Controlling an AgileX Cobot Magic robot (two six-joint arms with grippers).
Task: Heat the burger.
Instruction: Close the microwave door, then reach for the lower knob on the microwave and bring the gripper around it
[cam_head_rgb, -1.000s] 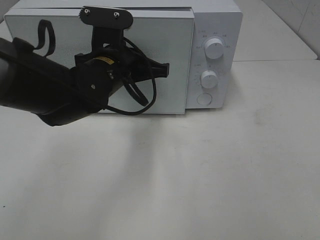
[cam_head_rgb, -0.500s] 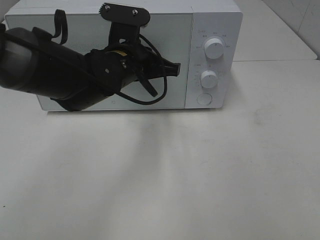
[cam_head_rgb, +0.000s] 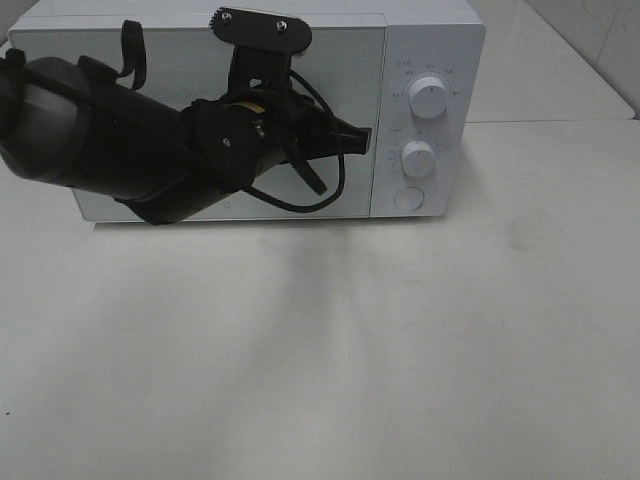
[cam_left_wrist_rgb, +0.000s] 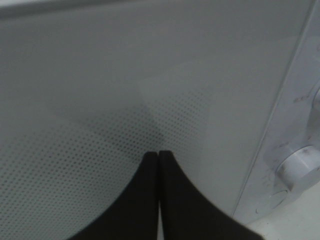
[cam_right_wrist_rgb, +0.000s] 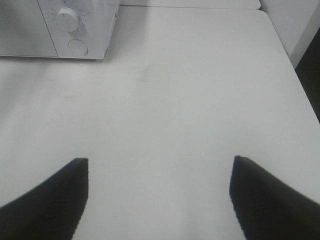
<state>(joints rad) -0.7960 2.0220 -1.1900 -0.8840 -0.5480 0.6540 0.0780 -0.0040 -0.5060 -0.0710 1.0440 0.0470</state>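
Shut microwave (cam_head_rgb: 425, 40) door, L tool (cam_left_wrist_rgb: 158, 153) at it.
L tool is closed, empty; R tool (cam_right_wrist_rgb: 159, 159) is held open over counter (cam_right_wrist_rgb: 190, 75); microwave inside is hidden.

The bulky black left arm (cam_head_rgb: 110, 150) covered much of the white box-shaped microwave's (cam_head_rgb: 435, 45) dotted door (cam_head_rgb: 350, 90). Lettering around its round white dials (cam_head_rgb: 428, 99) was too small to read. The right gripper's (cam_right_wrist_rgb: 160, 162) black fingers (cam_right_wrist_rgb: 47, 200) ran off-frame.
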